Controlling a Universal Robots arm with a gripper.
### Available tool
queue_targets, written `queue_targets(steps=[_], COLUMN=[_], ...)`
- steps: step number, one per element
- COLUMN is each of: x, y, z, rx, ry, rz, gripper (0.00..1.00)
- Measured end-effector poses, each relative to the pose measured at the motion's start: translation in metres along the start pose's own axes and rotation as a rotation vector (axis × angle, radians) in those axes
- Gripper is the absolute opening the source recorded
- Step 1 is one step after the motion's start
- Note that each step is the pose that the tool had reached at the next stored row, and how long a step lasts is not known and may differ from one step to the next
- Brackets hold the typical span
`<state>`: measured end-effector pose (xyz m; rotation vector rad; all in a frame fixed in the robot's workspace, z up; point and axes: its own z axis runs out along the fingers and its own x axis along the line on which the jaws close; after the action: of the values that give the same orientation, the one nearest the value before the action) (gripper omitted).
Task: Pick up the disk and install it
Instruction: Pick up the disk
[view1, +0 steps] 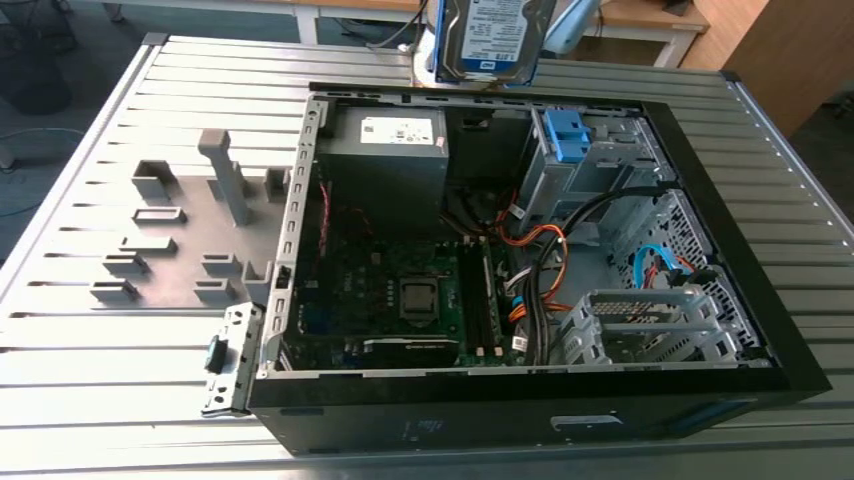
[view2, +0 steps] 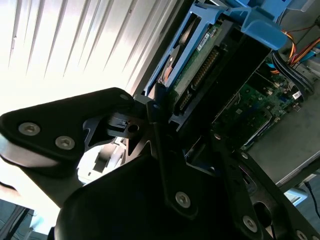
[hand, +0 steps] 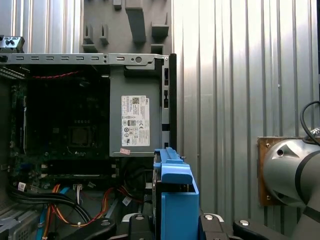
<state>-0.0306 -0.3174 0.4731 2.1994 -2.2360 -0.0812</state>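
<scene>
Hanging up in the air, the disk (view1: 489, 38) shows at the top of the exterior view, over the far wall of the open computer case (view1: 534, 415). It does not touch the case.

The end effector (hand: 172, 222) is clamped on the disk. In the first wrist view, black fingers (hand: 135, 220) sit on both sides of the blue frame around the disk, pressed close to it. So the picking up looks done, and the disk is not yet put in.

In the exterior view the disk stands on end. Its long side goes up and down, and its label faces the camera. The end effector holds it from above, so the disk's free end points down at the case.

Right below, the grey power box (view1: 387, 150) lies a little to the exterior view's left. The blue latch piece (view1: 566, 135) on the silver drive bay (view1: 587, 170) lies a little to the exterior view's right. The disk hangs over the dark gap between the two, near the bay but well above it.

The case lies on its side on the ribbed metal bench (view1: 120, 380). A grey plate with blocks (view1: 174, 240) lies beside it.
</scene>
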Motion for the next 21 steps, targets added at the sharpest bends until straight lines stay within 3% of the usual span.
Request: queue_targets(steps=[21], x=[0.0322], y=[-0.0005], z=[-0.0011], rx=[0.0000], ry=[0.0004], rz=[0.000], gripper=[0.36])
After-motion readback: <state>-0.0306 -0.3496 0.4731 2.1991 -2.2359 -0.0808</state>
